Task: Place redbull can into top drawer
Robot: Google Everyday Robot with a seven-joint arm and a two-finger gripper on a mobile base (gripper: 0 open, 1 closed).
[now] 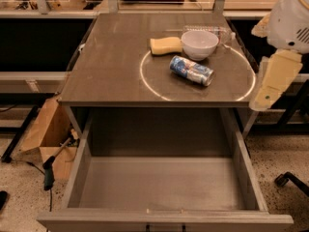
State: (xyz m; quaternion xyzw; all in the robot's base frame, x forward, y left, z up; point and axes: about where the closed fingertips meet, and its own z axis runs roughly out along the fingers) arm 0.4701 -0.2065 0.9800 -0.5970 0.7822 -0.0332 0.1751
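The redbull can [191,70] lies on its side on the grey table top, inside a white circle, its silver end pointing to the right. The top drawer [161,181] is pulled wide open below the table's front edge, and its flat grey floor holds nothing. My gripper [271,81] hangs at the right edge of the table, a cream-coloured part under a white arm segment [291,14]. It is to the right of the can and apart from it, and it holds nothing that I can see.
A white bowl [199,43] and a yellow sponge [165,45] sit behind the can. A clear plastic bottle [217,32] lies behind the bowl. A cardboard box [46,135] and a tool lie on the floor to the left. A chair base [289,180] is at the lower right.
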